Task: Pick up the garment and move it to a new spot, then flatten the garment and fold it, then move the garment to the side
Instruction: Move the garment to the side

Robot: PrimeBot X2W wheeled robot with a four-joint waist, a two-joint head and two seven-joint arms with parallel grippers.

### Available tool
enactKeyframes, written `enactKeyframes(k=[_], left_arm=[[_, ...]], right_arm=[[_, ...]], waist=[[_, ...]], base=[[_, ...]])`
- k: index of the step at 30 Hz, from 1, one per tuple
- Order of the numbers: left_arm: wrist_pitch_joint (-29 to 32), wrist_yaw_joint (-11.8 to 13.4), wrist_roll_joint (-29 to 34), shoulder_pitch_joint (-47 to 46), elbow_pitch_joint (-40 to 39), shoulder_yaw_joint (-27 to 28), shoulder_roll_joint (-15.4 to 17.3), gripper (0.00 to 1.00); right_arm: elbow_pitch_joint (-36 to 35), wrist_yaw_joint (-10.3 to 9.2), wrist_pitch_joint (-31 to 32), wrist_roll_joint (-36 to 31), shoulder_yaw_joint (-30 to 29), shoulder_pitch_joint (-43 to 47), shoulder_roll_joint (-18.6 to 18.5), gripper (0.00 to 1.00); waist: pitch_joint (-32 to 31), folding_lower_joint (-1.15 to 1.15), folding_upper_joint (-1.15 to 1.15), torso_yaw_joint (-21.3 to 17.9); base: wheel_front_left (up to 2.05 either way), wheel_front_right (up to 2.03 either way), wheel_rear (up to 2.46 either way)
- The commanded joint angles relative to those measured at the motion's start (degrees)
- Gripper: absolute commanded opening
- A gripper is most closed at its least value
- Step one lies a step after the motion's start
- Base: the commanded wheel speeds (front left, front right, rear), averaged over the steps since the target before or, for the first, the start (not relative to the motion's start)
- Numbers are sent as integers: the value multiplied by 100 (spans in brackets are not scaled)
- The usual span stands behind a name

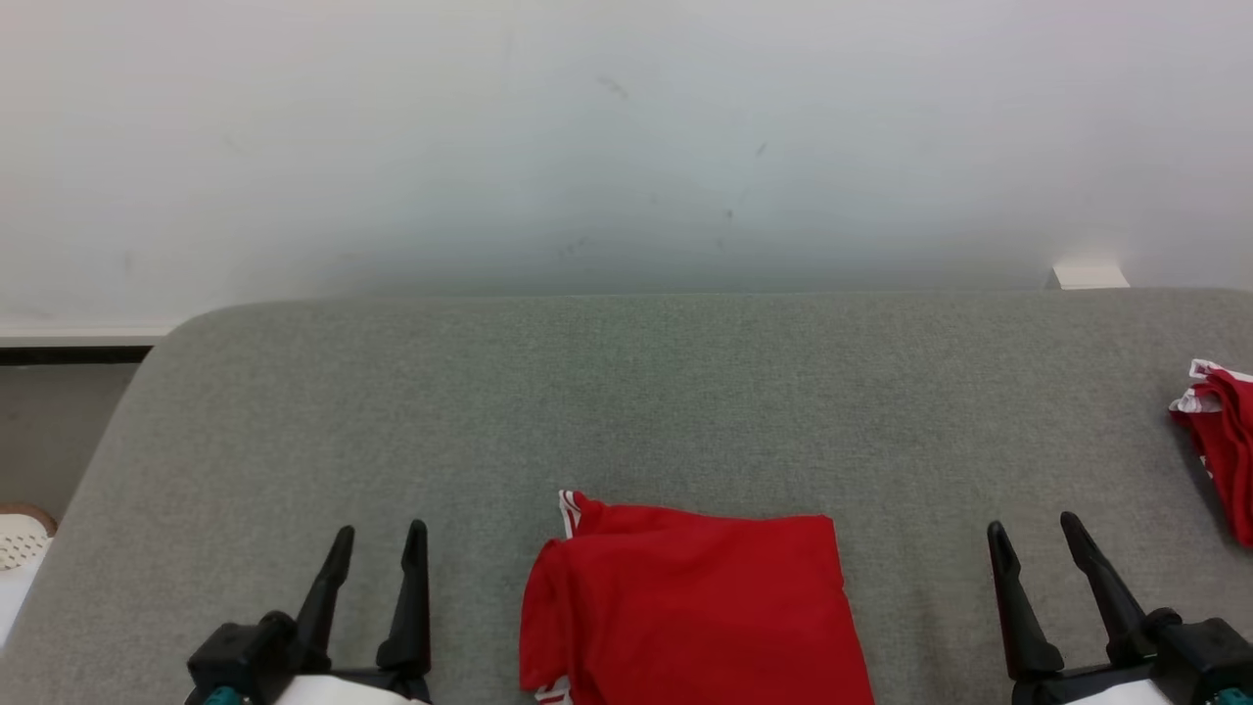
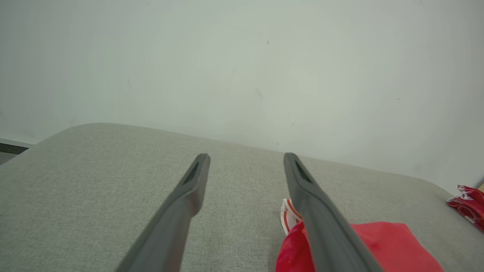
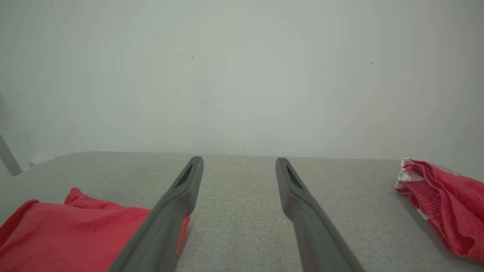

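A pale wall [image 1: 626, 147] closed off the far side, scuffed with a few small dark marks. Below it stretched the grey woven pad [image 1: 626, 392]. Its far edge ran straight along the wall, and the pad ended at a rounded far-left corner. Most of the pad lay bare, with wide open cloth ahead of both my pincers and on up to the wall.

The folded red garment [image 1: 685, 607] lay flat at the near edge, between my two pincers and touching neither. Its near part was cut off by the bottom of the head view. A crumpled red garment [image 1: 1224, 441] sat well apart from it at the pad's right edge.

My left pincer [image 1: 380, 531] stood spread and empty, left of the folded garment. My right pincer [image 1: 1033, 524] stood spread and empty too, between the two garments. White-and-red striped trim [image 1: 569, 509] showed at the folded garment's far-left corner.
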Motion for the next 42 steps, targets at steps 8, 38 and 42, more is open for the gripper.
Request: enactKeyframes(k=[8,38,42], left_arm=[[5,5,6,-78,30,-70,22,100],[5,3,30,-62,66,-125,20,100],[5,-3,32,-29,74,-136,22,100]], right_arm=[[625,-1,452,336,567,-426,48,100],[2577,4,2797,1120,483,-1082,493,0],[2455,-2,2594,1057,426,-1186,421,0]], waist=[[34,0,0,272],[141,0,0,1129],[123,0,0,1000]], base=[[0,0,0],[0,0,0],[0,0,0]])
